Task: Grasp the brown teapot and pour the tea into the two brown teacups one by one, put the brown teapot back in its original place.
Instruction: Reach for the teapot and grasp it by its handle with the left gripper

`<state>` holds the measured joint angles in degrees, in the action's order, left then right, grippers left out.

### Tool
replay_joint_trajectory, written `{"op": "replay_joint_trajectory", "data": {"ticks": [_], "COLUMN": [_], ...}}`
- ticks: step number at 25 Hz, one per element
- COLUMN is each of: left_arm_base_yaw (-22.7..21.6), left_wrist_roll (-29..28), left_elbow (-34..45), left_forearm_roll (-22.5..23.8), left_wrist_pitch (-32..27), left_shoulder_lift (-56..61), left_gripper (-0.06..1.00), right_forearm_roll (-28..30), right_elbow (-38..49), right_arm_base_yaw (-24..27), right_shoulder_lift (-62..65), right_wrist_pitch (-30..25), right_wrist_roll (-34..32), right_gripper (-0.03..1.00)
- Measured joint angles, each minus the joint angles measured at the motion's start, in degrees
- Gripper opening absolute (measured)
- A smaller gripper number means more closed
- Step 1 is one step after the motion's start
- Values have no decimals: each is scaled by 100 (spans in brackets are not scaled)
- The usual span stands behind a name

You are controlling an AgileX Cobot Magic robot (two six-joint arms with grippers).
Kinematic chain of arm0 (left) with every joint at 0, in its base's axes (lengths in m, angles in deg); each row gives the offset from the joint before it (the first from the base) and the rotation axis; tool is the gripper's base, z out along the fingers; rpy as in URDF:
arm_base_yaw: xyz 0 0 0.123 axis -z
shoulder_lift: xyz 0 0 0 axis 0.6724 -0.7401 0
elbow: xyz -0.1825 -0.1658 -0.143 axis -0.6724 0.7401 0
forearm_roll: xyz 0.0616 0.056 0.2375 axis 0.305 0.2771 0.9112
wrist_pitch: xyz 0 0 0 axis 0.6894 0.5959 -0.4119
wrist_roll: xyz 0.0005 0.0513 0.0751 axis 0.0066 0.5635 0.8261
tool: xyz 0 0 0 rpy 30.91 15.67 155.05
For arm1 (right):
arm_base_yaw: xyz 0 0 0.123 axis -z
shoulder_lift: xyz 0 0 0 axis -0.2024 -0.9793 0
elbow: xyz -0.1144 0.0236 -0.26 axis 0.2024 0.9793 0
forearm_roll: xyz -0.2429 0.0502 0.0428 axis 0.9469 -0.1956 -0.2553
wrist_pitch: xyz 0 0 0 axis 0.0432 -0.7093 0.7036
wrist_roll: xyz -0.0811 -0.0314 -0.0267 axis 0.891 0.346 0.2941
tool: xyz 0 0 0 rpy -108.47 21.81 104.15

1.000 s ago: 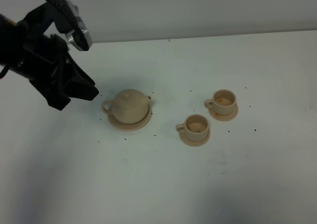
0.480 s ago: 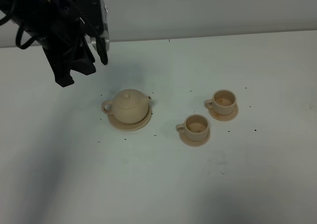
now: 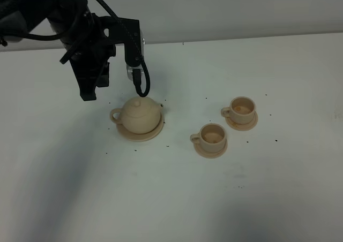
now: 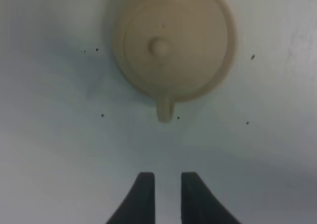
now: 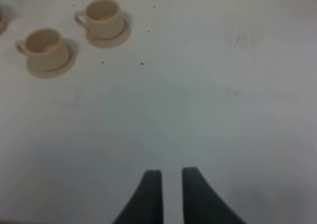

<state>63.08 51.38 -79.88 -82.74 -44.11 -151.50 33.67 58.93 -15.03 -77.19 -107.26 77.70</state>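
Now your left gripper (image 4: 167, 177) hovers just short of the brown teapot (image 3: 140, 113), narrowly parted, empty. The teapot sits on its plate (image 3: 130, 135), left of the desk's (image 3: 278, 199) middle. Your right gripper (image 5: 171, 173) is likewise parted and empty.

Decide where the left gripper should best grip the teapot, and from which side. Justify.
Grip the loop handle of the teapot, probably coming from the side opposite the spout. The round body looks too wide for the jaws; the thin handle juts toward the left gripper, roughly in line with its gap.
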Motion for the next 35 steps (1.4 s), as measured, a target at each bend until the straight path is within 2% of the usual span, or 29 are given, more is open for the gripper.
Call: {"op": "replay_joint_trajectory", "data": {"ticks": [3, 7, 12, 15, 17, 22, 25, 35], "left_arm_base_yaw": [82, 82, 88, 88, 88, 88, 88, 88], "left_wrist_roll": [-112, -219, 212, 244, 173, -3, -165, -223], "left_elbow": [-6, -6, -6, -6, -6, -6, -6, -6], "left_forearm_roll": [310, 315, 292, 292, 335, 366, 392, 461], "left_wrist_pitch": [0, 0, 0, 0, 0, 0, 0, 31], "left_shoulder_lift": [-59, -230, -278, -292, -319, -535, -742, -1051], "left_gripper": [15, 15, 15, 16, 18, 31, 34, 32], "right_forearm_roll": [5, 5, 5, 5, 5, 5, 5, 5], "right_elbow": [0, 0, 0, 0, 0, 0, 0, 0], "right_arm_base_yaw": [0, 0, 0, 0, 0, 0, 0, 0], "right_shoulder_lift": [0, 0, 0, 0, 0, 0, 0, 0], "right_wrist_pitch": [0, 0, 0, 0, 0, 0, 0, 0], "right_wrist_roll": [0, 0, 0, 0, 0, 0, 0, 0], "right_gripper": [12, 13, 14, 14, 14, 15, 15, 17]}}
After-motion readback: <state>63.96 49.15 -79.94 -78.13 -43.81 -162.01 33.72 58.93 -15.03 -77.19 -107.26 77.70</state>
